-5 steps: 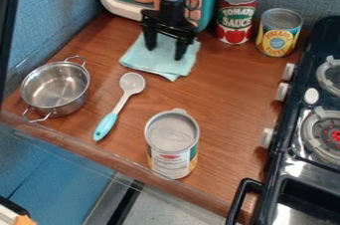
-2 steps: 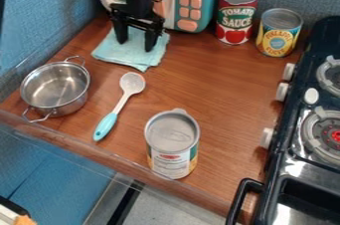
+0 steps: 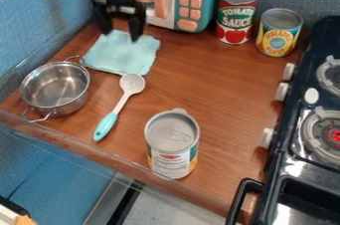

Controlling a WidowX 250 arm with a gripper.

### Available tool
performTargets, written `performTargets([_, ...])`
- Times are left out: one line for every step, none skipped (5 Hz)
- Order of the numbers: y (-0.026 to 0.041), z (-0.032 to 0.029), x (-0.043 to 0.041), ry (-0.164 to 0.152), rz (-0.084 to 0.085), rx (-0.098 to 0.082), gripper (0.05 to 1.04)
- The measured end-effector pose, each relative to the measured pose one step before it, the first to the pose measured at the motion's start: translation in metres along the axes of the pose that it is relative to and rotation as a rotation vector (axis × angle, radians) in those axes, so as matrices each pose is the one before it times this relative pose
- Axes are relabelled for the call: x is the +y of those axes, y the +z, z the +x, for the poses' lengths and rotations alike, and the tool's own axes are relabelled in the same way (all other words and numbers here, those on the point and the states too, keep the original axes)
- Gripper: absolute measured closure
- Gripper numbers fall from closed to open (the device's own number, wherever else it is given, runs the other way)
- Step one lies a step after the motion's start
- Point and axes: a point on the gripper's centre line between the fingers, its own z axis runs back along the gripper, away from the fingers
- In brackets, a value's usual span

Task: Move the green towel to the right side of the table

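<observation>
Nearest, on the right, a black bar handle (image 3: pixel 242 194) juts from the front of the black and silver toy stove (image 3: pixel 294 167), which runs back along the brown wooden counter's (image 3: pixel 222 94) right side. White knobs (image 3: pixel 268 138) line its left edge. Near the middle of the counter's front edge, an upright metal can with a white, green and yellow label (image 3: pixel 173 159) shows its silver lid. To its left and farther back lies a spoon with a turquoise handle and a pale bowl (image 3: pixel 120 105), its handle pointing nearer. On the left stands a shiny two-handled metal pot (image 3: pixel 56 89).

Just beyond the spoon's bowl, the pale blue-green cloth towel (image 3: pixel 123 54) lies spread out on the counter's far left part, beside the pot's far handle. Over the towel's far part hangs the black pincer (image 3: pixel 120 35), released, its two fingers apart.

Farther back on the right stand a yellow and blue pineapple can (image 3: pixel 278 40) and, left of it, a red and green tomato sauce can (image 3: pixel 236 20). Behind the pincer, at the far left, sits a turquoise toy microwave with pink buttons (image 3: pixel 206 14).
</observation>
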Motion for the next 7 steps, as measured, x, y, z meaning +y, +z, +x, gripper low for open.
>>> performTargets([0.01893,0.00137,-0.00076,-0.0110,-0.0031,-0.0233,0.085])
performTargets([-0.00295,-0.00532,0.00367,-0.0009,0.0256,0.0236,0.085])
performTargets([0.00000,0.00006,-0.00021,-0.0008,-0.0013,-0.0004,0.085])
performTargets([0.00000,0.00000,0.00000,0.0000,0.0000,0.0000,0.085])
performTargets([0.00001,0.00019,-0.00063,-0.0015,-0.0002,-0.0001,0.084])
performTargets([0.00000,-0.00019,0.00063,0.0015,0.0002,0.0001,0.085])
performTargets([0.00000,0.00000,0.00000,0.0000,0.0000,0.0000,0.085])
